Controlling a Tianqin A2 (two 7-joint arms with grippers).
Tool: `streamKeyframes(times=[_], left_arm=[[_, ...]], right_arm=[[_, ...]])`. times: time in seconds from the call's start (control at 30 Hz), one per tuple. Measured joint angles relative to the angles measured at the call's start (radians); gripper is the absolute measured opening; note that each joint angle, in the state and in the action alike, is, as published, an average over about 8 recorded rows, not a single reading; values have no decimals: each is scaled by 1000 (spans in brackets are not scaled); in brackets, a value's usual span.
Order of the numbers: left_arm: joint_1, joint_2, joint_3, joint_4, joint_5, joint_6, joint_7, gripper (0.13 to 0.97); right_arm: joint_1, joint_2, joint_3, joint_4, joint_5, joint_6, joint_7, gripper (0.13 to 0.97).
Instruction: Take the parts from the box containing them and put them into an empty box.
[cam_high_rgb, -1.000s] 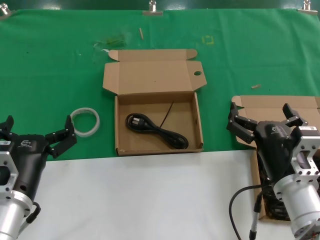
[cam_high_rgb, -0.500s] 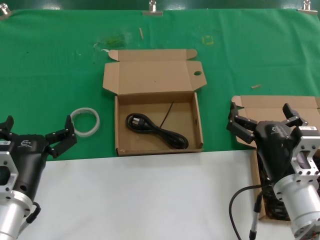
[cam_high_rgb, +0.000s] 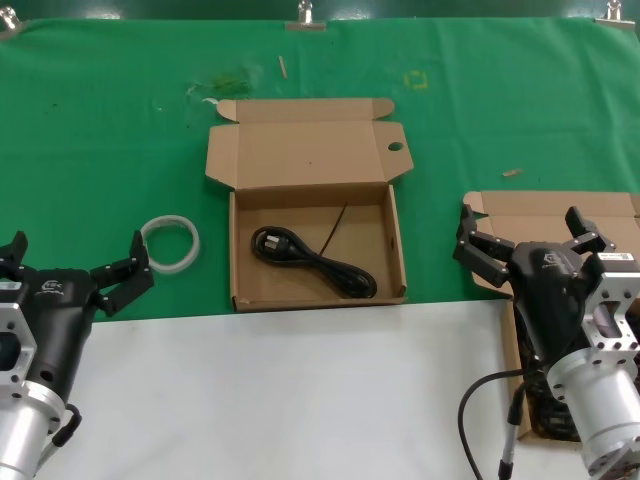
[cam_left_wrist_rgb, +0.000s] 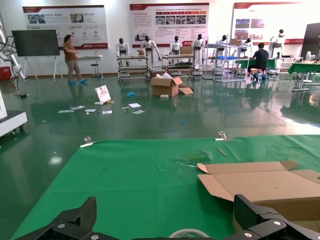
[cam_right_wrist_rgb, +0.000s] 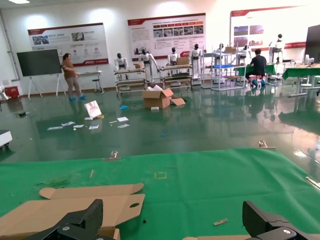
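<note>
Overall light: bright, even and diffuse, falling from overhead across the green cloth (cam_high_rgb: 120, 160).
Shadows: soft and short; the centre box (cam_high_rgb: 318, 250) holds a faint shade along its near inside wall, around the black cord (cam_high_rgb: 312, 262).
Glare: the polished hall floor (cam_left_wrist_rgb: 165, 117) mirrors pale streaks of ceiling light in both wrist views; the white near table strip (cam_high_rgb: 290, 400) reads almost blown out.
Focus: head view crisp throughout; in the wrist views the dark fingers (cam_left_wrist_rgb: 75, 220) close to the lens go soft.
Distortion: slight wide-angle bowing at the far cloth edge.
</note>
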Motion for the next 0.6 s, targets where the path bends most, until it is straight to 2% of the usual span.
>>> streamKeyframes(times=[0.6], left_arm=[[0, 0, 0, 0, 0, 0, 0, 966]], right_arm=[[0, 0, 0, 0, 0, 0, 0, 966]])
